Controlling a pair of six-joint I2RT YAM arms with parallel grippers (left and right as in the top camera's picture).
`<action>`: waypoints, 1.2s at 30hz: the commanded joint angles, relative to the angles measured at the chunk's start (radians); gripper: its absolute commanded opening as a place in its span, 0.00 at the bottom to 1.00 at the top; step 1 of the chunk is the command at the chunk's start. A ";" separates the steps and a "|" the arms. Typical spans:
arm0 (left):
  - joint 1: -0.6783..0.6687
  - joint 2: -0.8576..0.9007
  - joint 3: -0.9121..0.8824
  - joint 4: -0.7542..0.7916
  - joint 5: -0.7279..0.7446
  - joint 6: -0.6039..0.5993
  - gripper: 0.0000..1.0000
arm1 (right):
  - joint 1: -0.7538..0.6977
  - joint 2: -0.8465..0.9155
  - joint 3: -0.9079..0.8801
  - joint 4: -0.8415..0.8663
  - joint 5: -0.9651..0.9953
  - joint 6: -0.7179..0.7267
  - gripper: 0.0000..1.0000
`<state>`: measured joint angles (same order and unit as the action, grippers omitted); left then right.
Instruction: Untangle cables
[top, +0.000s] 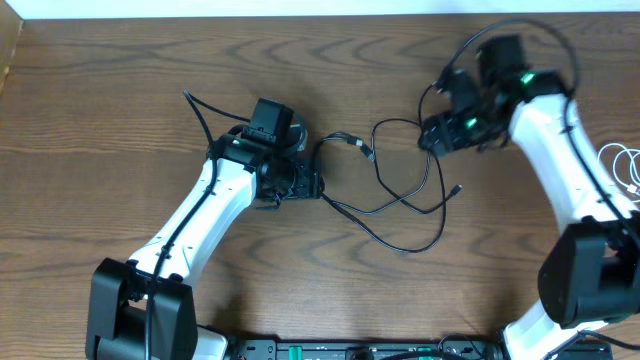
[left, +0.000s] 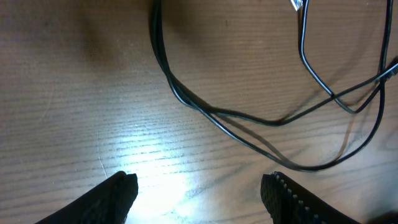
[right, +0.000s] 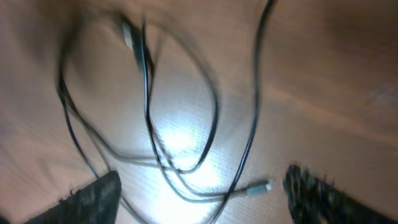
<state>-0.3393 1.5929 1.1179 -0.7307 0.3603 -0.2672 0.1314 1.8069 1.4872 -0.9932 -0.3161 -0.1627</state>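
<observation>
Left gripper (left: 200, 184), jaws apart, over black cables (left: 273, 122)

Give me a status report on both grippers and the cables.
Both open, empty: left gripper, right gripper. Mid-table, black cables tangled. At right edge, white cable apart.

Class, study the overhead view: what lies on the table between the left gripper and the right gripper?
Tangled black cables lie looped across that stretch, between the left gripper and the right gripper. The overhead view shows it best.
</observation>
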 joint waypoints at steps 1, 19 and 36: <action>0.002 0.008 -0.014 -0.002 -0.007 -0.016 0.69 | 0.050 -0.004 -0.166 0.150 0.079 -0.005 0.75; 0.002 0.008 -0.014 0.002 -0.007 -0.016 0.69 | 0.068 -0.048 0.625 -0.005 -0.096 0.274 0.01; 0.001 0.008 -0.014 0.459 0.675 -0.098 0.74 | 0.093 -0.048 0.893 -0.001 -0.328 0.349 0.01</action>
<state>-0.3393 1.5997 1.0943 -0.3603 0.7341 -0.3107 0.2211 1.7622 2.3688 -0.9958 -0.6437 0.1761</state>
